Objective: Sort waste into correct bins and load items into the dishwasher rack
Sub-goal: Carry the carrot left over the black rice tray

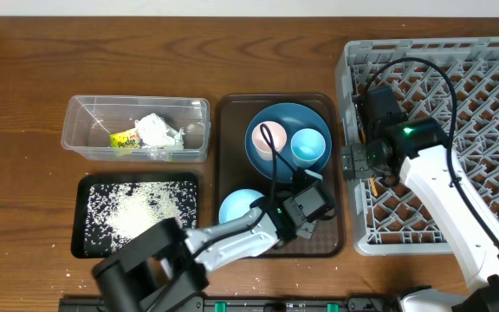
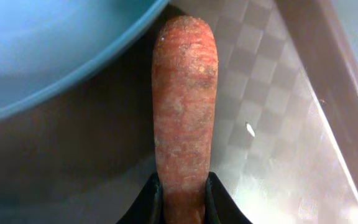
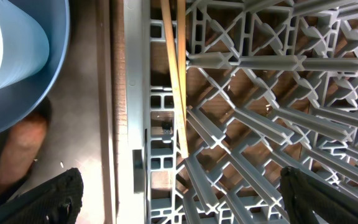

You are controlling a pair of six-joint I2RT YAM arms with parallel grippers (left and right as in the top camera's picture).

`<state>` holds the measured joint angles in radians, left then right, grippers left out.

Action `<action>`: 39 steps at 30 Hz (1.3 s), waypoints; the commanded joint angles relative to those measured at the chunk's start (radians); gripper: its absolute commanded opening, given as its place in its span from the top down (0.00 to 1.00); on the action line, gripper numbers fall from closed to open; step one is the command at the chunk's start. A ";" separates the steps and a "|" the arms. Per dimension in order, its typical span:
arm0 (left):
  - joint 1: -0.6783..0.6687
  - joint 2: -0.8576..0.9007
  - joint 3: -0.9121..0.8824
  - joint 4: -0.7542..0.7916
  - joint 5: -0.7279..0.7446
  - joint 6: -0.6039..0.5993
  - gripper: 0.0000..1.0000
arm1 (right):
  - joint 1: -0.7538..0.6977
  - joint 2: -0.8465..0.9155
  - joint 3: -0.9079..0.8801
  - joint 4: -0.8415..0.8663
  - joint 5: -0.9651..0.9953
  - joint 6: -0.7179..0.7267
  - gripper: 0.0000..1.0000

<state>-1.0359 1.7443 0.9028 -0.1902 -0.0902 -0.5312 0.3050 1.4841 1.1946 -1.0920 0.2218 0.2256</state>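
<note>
Above the table, the overhead view shows a clear tub (image 1: 81, 104) at the left holding crumpled tissue (image 1: 154, 130) and a yellow-green wrapper (image 1: 125, 140). Just in front of it, a black tray (image 1: 81, 217) holds scattered rice (image 1: 137, 212). In the middle, a brown tray (image 1: 232, 173) carries a dark-blue plate (image 1: 288, 115) with a white-pink cup (image 1: 267, 140) and a light-blue cup (image 1: 308, 146) on it, and a light-blue bowl (image 1: 236, 208) sits nearer the front. The left gripper (image 1: 308, 201) is low over this tray, beside the plate. The right gripper (image 1: 353, 163) hovers at the left edge of the grey rack (image 1: 492, 104).

Left wrist view: the black fingers (image 2: 225, 205) are pinched on the near end of the carrot (image 2: 184, 118). It points away over the tray's checkered floor, next to the plate's rim. One grain of rice lies to its right.

Right wrist view: the dark fingers (image 3: 48, 199) stand wide apart with nothing between them. The chopsticks (image 3: 174, 74) lie side by side in the rack along its left wall. Beyond that wall are the plate and the light-blue cup on the brown tray, and the carrot in the left gripper.
</note>
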 commanded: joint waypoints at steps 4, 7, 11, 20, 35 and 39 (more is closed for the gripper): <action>0.000 -0.224 -0.006 -0.042 -0.008 -0.006 0.94 | -0.012 -0.013 -0.004 -0.001 0.013 0.002 0.01; 0.003 -0.326 -0.006 -0.090 -0.017 -0.006 0.94 | -0.012 -0.013 -0.004 0.000 0.013 0.002 0.01; 0.024 -0.446 -0.006 -0.224 -0.103 -0.006 0.94 | -0.012 -0.013 -0.004 -0.001 0.013 0.002 0.01; 0.293 -0.543 -0.008 -0.665 -0.185 -0.122 0.94 | -0.012 -0.013 -0.004 -0.001 0.013 0.002 0.01; 0.624 -0.536 -0.208 -0.612 -0.188 -0.109 0.94 | -0.012 -0.013 -0.004 -0.001 0.013 0.002 0.01; 0.625 -0.536 -0.237 -0.575 -0.188 -0.087 0.93 | -0.012 -0.013 -0.004 0.000 0.013 0.002 0.01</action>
<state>-0.4156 1.2098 0.6743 -0.7792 -0.2615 -0.6289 0.3050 1.4841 1.1938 -1.0916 0.2218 0.2256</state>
